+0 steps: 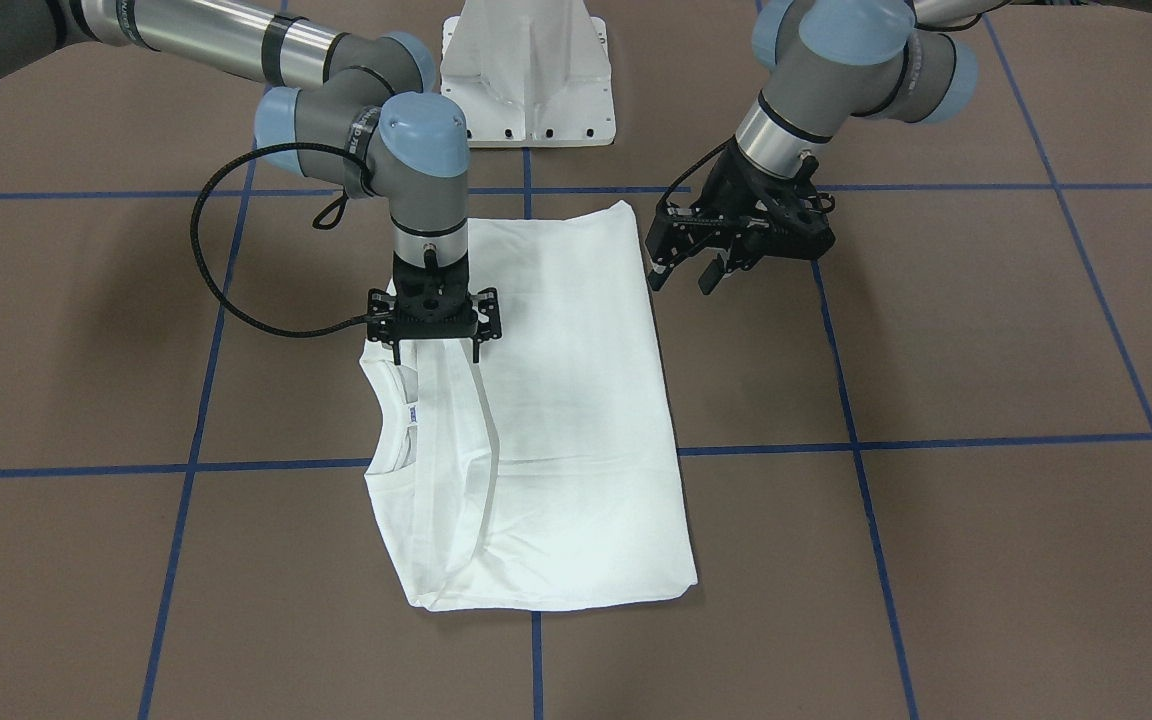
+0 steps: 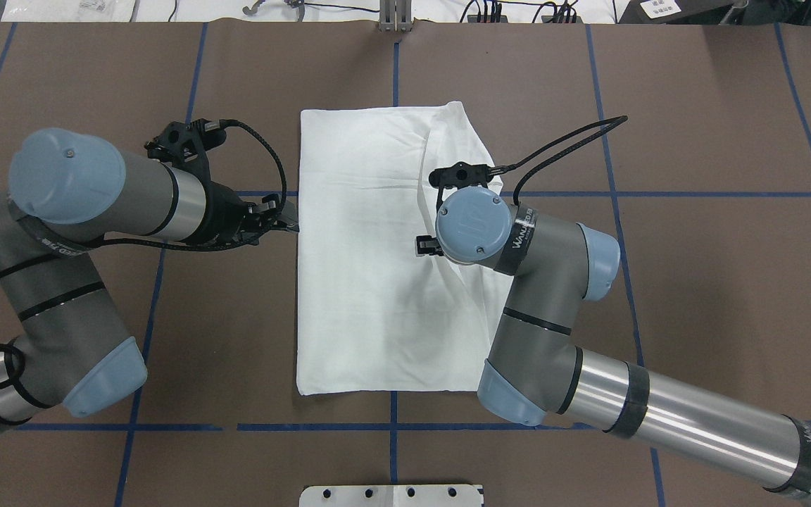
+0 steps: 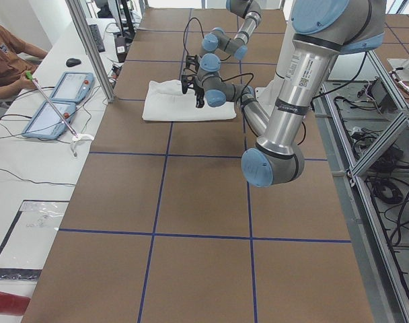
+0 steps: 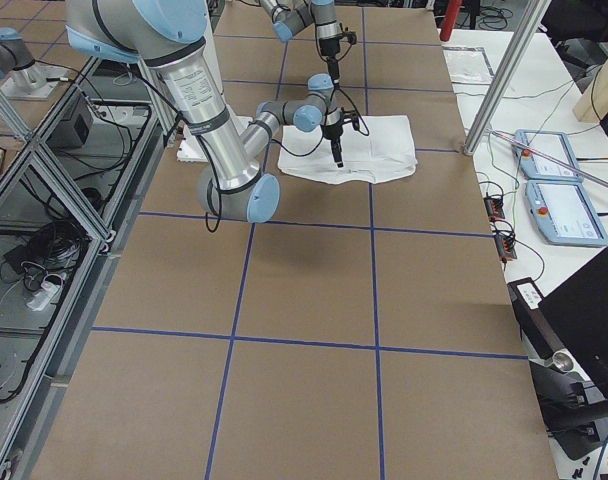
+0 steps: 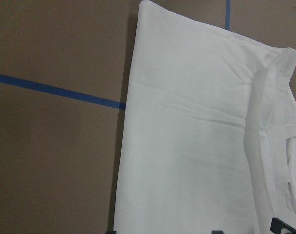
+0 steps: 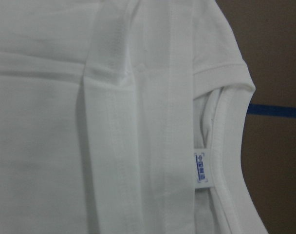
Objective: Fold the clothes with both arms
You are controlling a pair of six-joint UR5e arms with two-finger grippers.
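I am viewing the T-shirt (image 2: 363, 282) lying flat on the counter (image 2: 694, 282), folded into a tall rectangle near the middle. Its long axis is running from the robot's side toward the far side. The collar (image 1: 398, 425) is sitting on the right long edge, in the far half, with its opening facing right. The neck tag (image 6: 201, 167) is showing just inside the collar band. A folded panel is lying lengthwise along that same right side.

The right arm is coming in from the near right, with its wrist bent so that the tool axis is pointing straight down. The right end effector (image 1: 435, 352) is standing over the right edge of the shirt, just on the robot's side of the collar, with its fingers spread. I cannot tell whether the fingertips are touching the cloth.

The left arm is folded at the elbow and reaching in from the left. The left end effector (image 1: 684, 277) is tilting down toward the shirt's left long edge, just beside it, fingers spread and gripping nothing.
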